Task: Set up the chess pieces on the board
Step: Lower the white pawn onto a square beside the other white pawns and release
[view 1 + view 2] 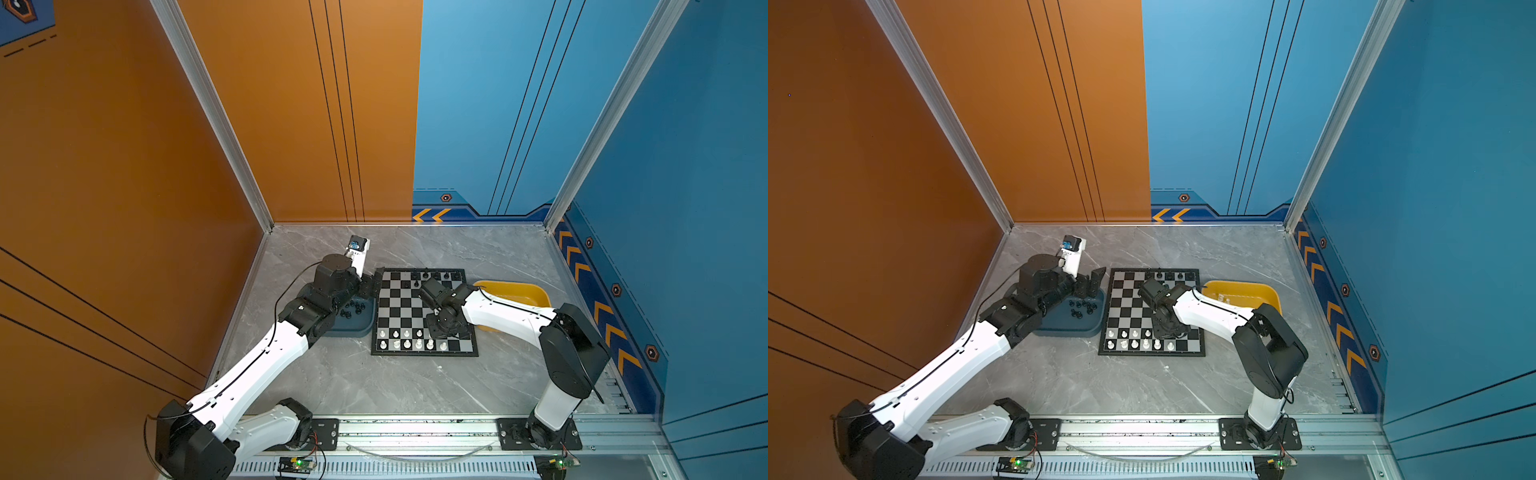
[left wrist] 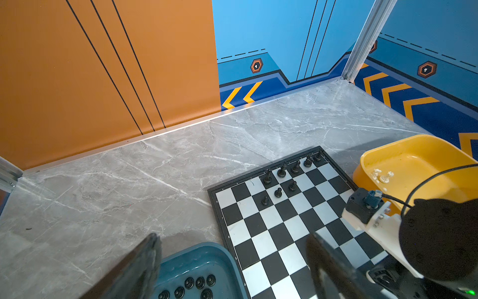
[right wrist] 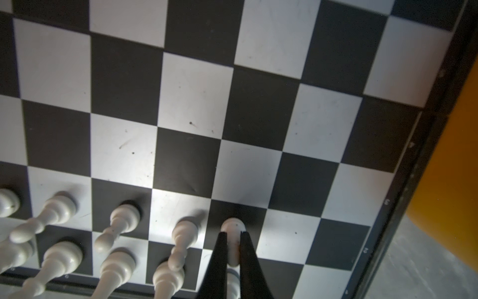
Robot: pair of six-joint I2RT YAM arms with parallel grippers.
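clamping a white pawn (image 3: 232, 224) with right fingers (image 3: 218, 259), left fingers (image 2: 144, 261) apart, board (image 3: 124, 77) frame numerals (image 3: 387, 202) blurred.

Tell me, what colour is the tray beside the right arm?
Yellow. The tray shows best in the left wrist view.

Place: a robot test cell, seen from my remote station.
Enclosure: an orange panel (image 1: 124, 145) and a blue panel (image 1: 478, 104) with yellow chevrons (image 1: 440, 215) rise behind the board (image 1: 395, 307), meeting at a plain seam (image 1: 210, 104).
Surface: a grey marble-look tabletop (image 1: 353, 382) lies under the board.
Mounting: my left arm (image 1: 257, 365) and right arm (image 1: 569, 353) are bolted to a metal rail (image 1: 415, 430) in front of the board, with a green-lit circuit board (image 1: 296, 462) just below it.
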